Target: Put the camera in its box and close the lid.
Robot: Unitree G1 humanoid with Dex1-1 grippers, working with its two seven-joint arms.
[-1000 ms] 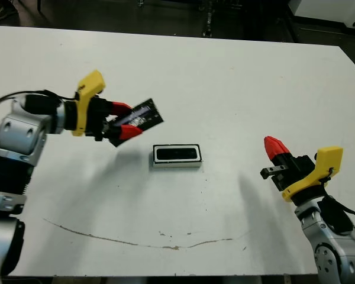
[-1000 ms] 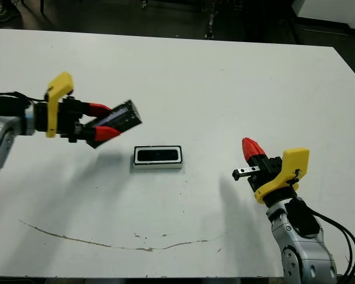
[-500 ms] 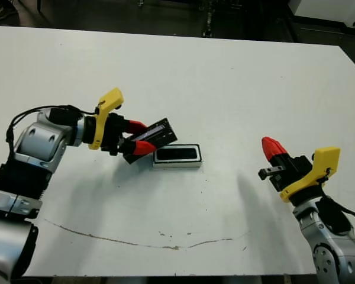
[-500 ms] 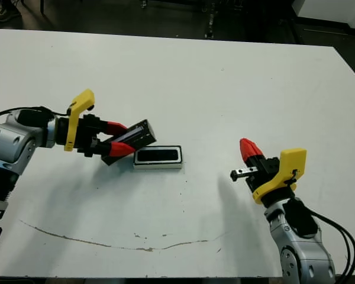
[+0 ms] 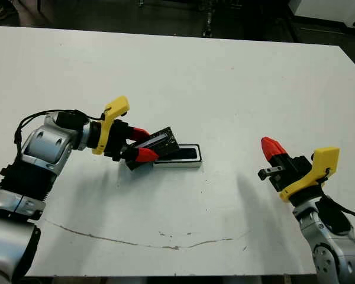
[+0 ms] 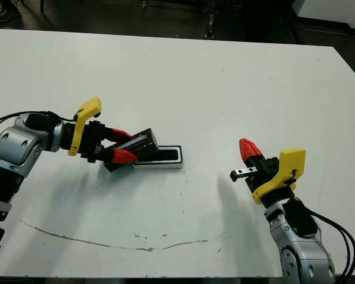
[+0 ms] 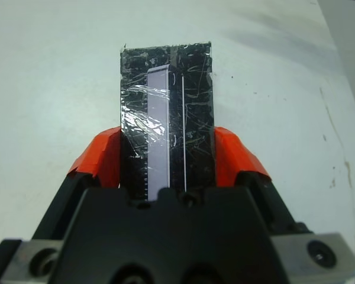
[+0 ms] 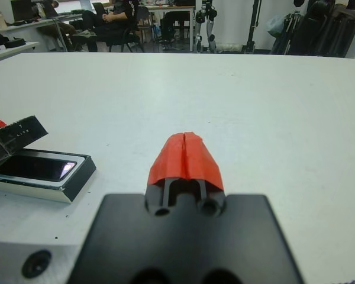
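My left gripper (image 5: 139, 145) pinches the lid (image 5: 161, 142) between its red fingers (image 7: 103, 157), clamped across the panel's width. Over the last second I have swung it in from up and to the left of the box (image 5: 180, 156), and now its far end overlaps the box's left end, tilted, with that end low over the rim; I cannot tell if it touches. The camera (image 8: 35, 167) already lies inside the box, its shiny screen facing up, so only the closing is left. I judge the next move needs the lid levelled and slid right until it covers the whole tray. Well apart on the right, my right gripper (image 5: 274, 149) hovers above the white table (image 5: 236, 89), its two red tips pressed together and holding nothing.
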